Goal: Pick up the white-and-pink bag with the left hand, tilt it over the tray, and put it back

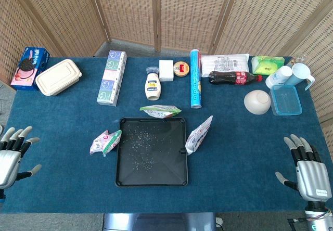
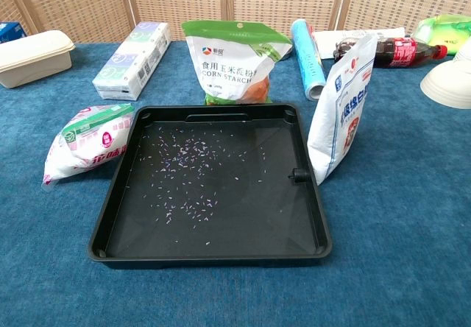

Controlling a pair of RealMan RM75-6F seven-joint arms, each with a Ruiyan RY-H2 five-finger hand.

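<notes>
We find the left hand point(image 1: 13, 155) at the table's near left edge, released, fingers spread and holding nothing; the frame edge cuts off its wrist. The right hand point(image 1: 308, 169) lies at the near right edge, likewise released with fingers apart. Neither hand appears in the chest view.

The pink bag point(image 1: 105, 142) point(image 2: 88, 141) lies on its side on the blue cloth point(image 1: 234, 153), touching the left rim of the tray point(image 1: 123, 179) point(image 2: 118, 194). Its print is too small for us to read. The tray holds a scatter of small pale grains point(image 1: 145, 142) point(image 2: 188, 176).

A blue-printed white bag point(image 1: 199, 136) point(image 2: 342, 106) stands upright against the tray's right rim. A green starch bag point(image 1: 161, 111) point(image 2: 234, 60) stands just behind the tray's far rim; from the head view we see only its top edge. The cola bottle point(image 1: 235, 77) point(image 2: 401, 50) is partly hidden by the white bag in the chest view.
</notes>
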